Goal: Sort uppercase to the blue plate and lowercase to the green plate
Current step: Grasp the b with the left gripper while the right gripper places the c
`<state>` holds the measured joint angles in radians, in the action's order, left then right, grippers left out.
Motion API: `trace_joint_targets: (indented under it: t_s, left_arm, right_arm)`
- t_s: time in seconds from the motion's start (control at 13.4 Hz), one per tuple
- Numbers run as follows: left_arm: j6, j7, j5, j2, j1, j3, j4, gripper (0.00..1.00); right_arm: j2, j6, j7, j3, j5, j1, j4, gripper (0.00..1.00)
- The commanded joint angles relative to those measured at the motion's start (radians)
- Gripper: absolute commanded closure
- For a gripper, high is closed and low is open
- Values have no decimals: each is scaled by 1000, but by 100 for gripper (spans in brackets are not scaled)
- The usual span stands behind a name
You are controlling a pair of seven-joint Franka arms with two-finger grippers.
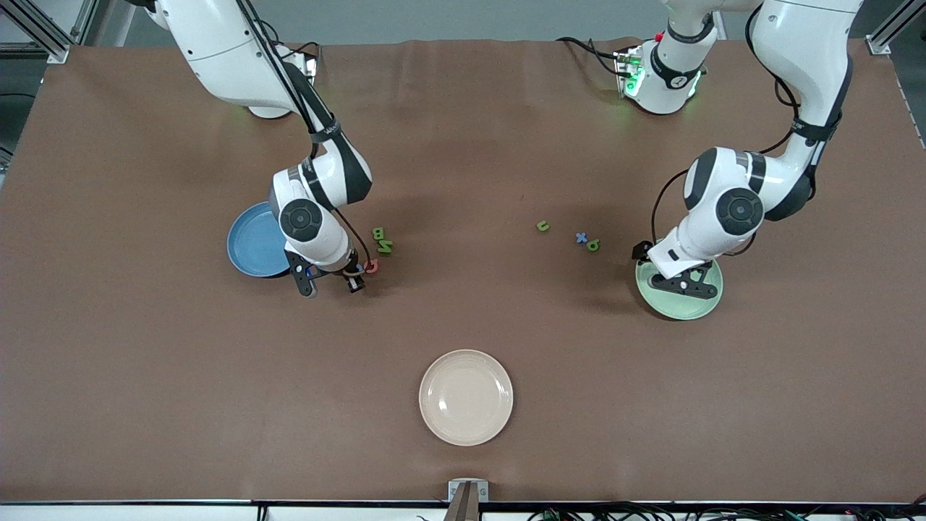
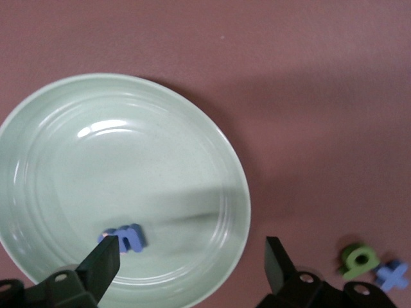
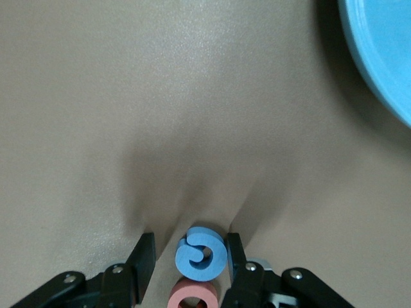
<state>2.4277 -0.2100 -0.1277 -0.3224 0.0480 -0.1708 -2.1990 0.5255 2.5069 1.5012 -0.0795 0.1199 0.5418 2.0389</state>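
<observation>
Right gripper (image 3: pixel 189 256) brackets blue G (image 3: pixel 201 253); no legible labels.

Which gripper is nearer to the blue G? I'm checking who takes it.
Right. The right gripper straddles the blue G beside the blue plate; the left gripper hangs open over the green plate.

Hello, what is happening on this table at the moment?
Two robot arms sort foam letters onto plates. The left gripper hangs open over the green plate, where a blue m lies. The right gripper is down at the table beside the blue plate, its fingers around a blue G, with the red-pink O next to it. The other letters lie on the table.
</observation>
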Motion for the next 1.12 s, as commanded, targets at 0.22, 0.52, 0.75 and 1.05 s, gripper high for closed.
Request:
trace_joint_targets:
  t_s: [0.22, 0.52, 0.75, 1.05]
  left_arm:
    - [-2, -685, -29, 0, 3, -93, 19, 1]
    - [-2, -1171, -29, -17, 4, -150, 19, 1]
    - [5, -1369, -29, -41, 10, -170, 16, 1]
    - [5, -1500, -33, -64, 64, -170, -4, 1]
  right_arm:
    - [-4, -2, -4, -2, 15, 6, 18, 69]
    - [-9, -31, -15, -2, 14, 4, 11, 100]
    - [-36, -155, -123, -3, 14, -22, -11, 100]
    - [-117, -324, -249, -11, 11, -77, -13, 100]
